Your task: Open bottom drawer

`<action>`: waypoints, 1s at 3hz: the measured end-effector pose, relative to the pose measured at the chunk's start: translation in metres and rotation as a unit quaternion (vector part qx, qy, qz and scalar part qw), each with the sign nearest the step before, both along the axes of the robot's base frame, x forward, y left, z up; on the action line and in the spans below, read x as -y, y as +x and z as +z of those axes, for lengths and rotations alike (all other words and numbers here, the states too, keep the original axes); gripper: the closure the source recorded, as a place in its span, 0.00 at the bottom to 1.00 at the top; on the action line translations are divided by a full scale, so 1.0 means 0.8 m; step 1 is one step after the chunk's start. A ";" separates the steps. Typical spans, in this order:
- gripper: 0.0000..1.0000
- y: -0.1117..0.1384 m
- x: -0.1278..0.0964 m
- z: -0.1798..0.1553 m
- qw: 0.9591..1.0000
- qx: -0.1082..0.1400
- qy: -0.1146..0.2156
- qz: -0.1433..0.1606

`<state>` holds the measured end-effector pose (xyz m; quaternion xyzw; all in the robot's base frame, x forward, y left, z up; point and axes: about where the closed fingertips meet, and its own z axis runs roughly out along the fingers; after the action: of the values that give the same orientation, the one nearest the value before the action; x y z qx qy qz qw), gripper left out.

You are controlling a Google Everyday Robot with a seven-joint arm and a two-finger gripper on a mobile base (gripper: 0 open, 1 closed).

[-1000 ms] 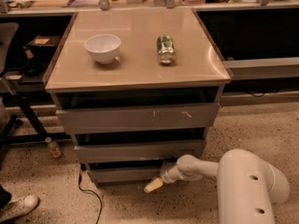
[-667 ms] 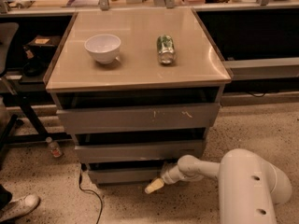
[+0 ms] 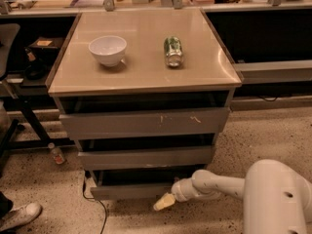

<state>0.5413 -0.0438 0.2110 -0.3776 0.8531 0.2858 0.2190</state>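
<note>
Currently my end effector (image 3: 163, 203) sits at the bottom drawer (image 3: 129, 191) front's lower edge; grip state: cannot tell. White bowl (image 3: 107, 49), can (image 3: 173, 51) on table (image 3: 146, 77).

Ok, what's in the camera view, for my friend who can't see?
The robot's gripper is low down by the front of the bottom drawer of a grey cabinet. On top sit a white bowl and a green can on its side.
</note>
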 end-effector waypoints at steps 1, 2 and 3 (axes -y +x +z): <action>0.00 -0.018 0.002 0.000 1.000 -0.009 0.001 0.000; 0.00 -0.014 -0.003 -0.003 1.000 -0.008 0.009 0.003; 0.00 0.000 -0.015 -0.005 1.000 -0.001 0.015 0.013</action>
<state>0.5414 -0.0320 0.2072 -0.3850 0.8439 0.3021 0.2199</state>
